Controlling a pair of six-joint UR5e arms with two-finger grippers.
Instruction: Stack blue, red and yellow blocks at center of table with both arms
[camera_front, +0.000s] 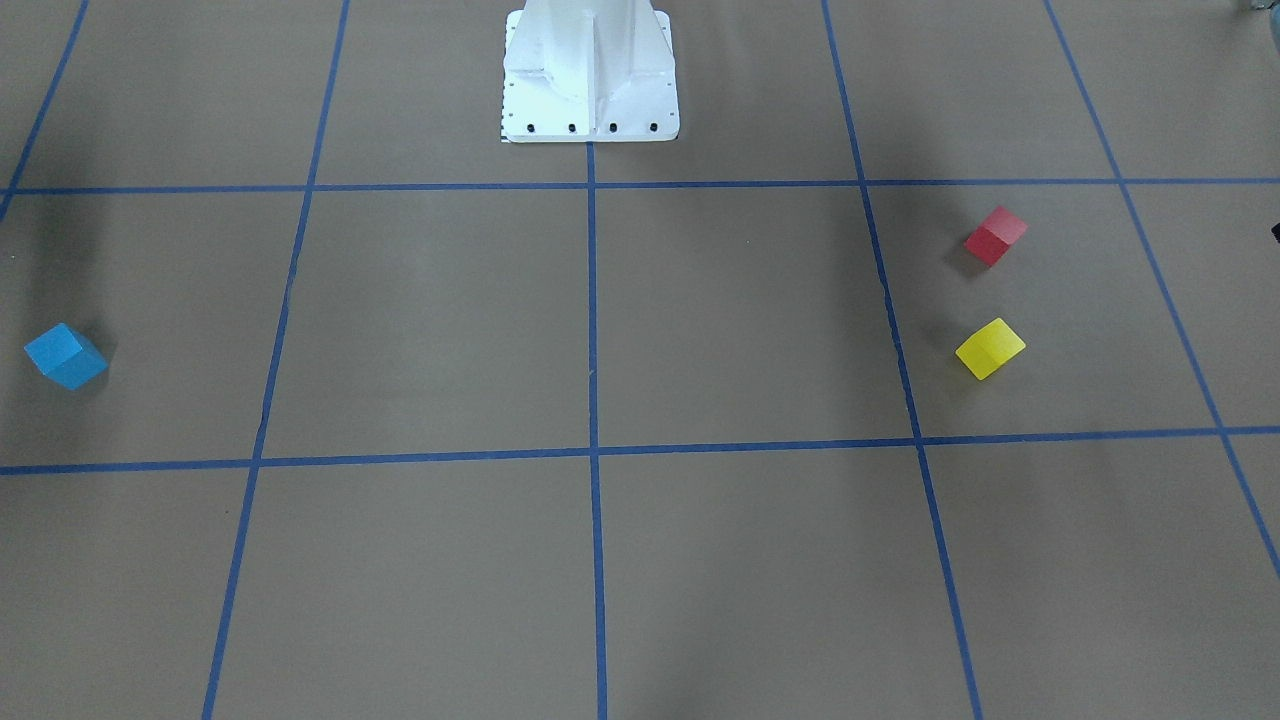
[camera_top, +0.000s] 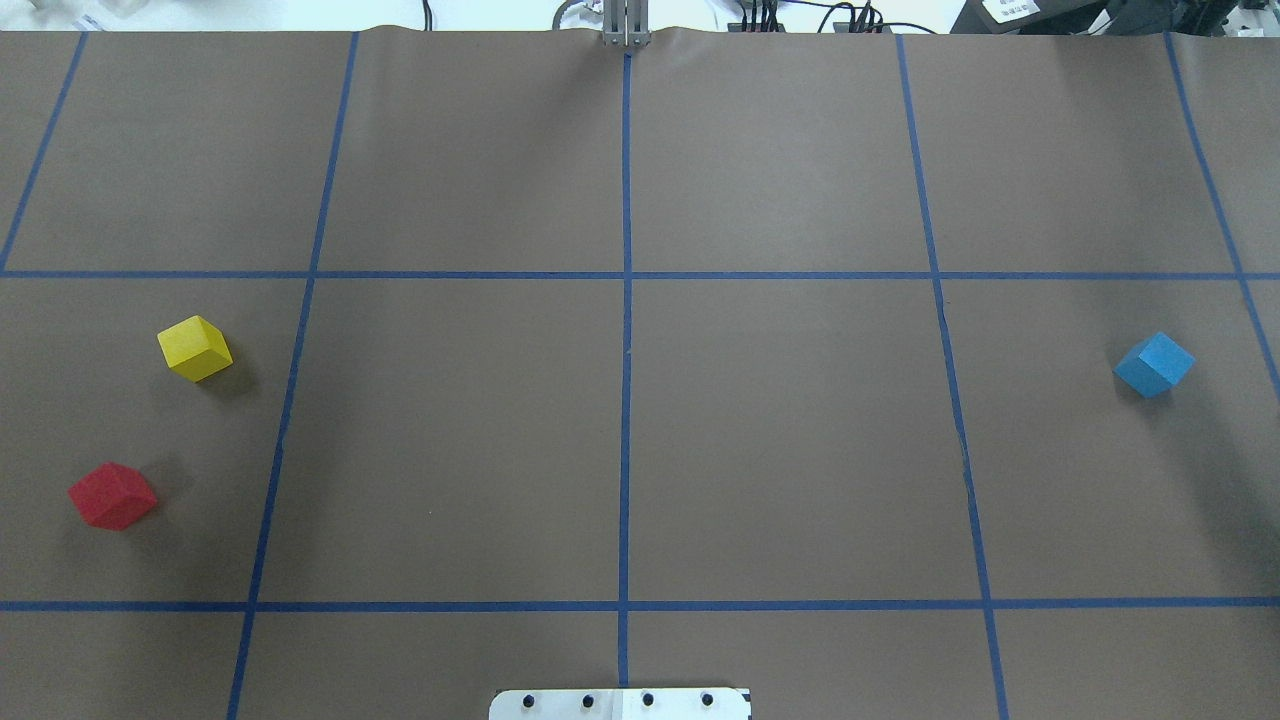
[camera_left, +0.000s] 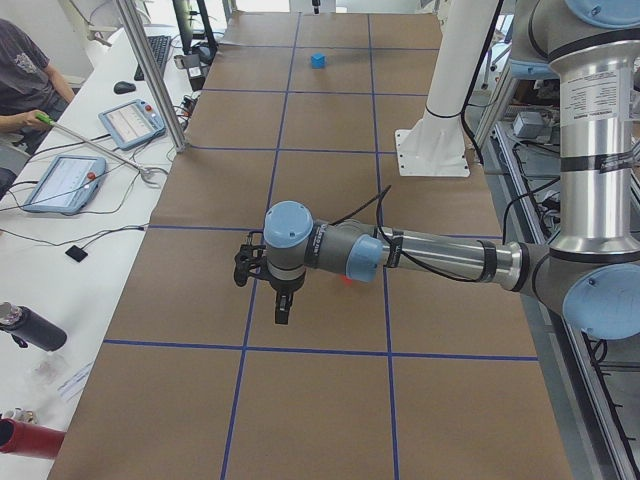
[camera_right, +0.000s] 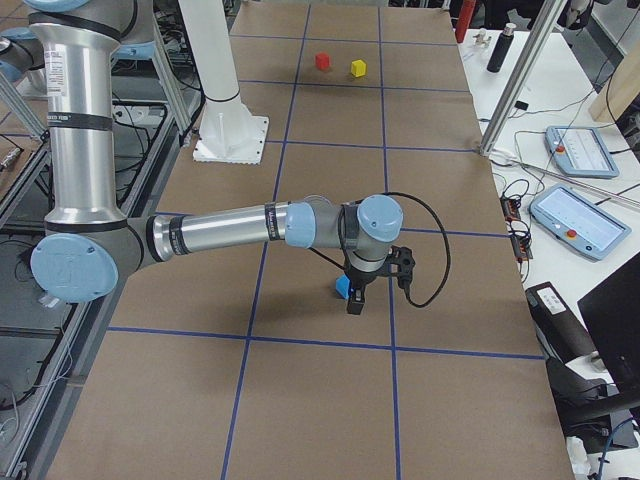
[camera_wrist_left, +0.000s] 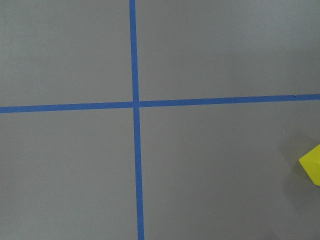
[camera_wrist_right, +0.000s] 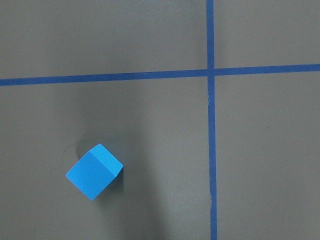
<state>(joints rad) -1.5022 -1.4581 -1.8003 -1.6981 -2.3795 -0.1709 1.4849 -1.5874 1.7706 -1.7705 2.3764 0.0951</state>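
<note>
The blue block (camera_top: 1154, 364) lies alone on the table (camera_top: 780, 440) at the overhead view's right; it also shows in the right wrist view (camera_wrist_right: 94, 171). At the left lie the yellow block (camera_top: 195, 348) and, nearer the robot, the red block (camera_top: 112, 495). The centre squares hold no block. My left gripper (camera_left: 281, 308) hangs above the table near the red block (camera_left: 347, 281), which its wrist mostly hides. My right gripper (camera_right: 356, 300) hangs well above the table near the blue block (camera_right: 342, 288). Both grippers show only in the side views, so I cannot tell whether either is open or shut.
The white pedestal base (camera_front: 590, 75) stands at the robot's edge of the table. A side bench carries tablets (camera_left: 62, 183), cables and a dark bottle (camera_left: 30, 326), with a seated person (camera_left: 25, 75) behind it. Metal frame posts (camera_right: 520, 75) rise beside the table.
</note>
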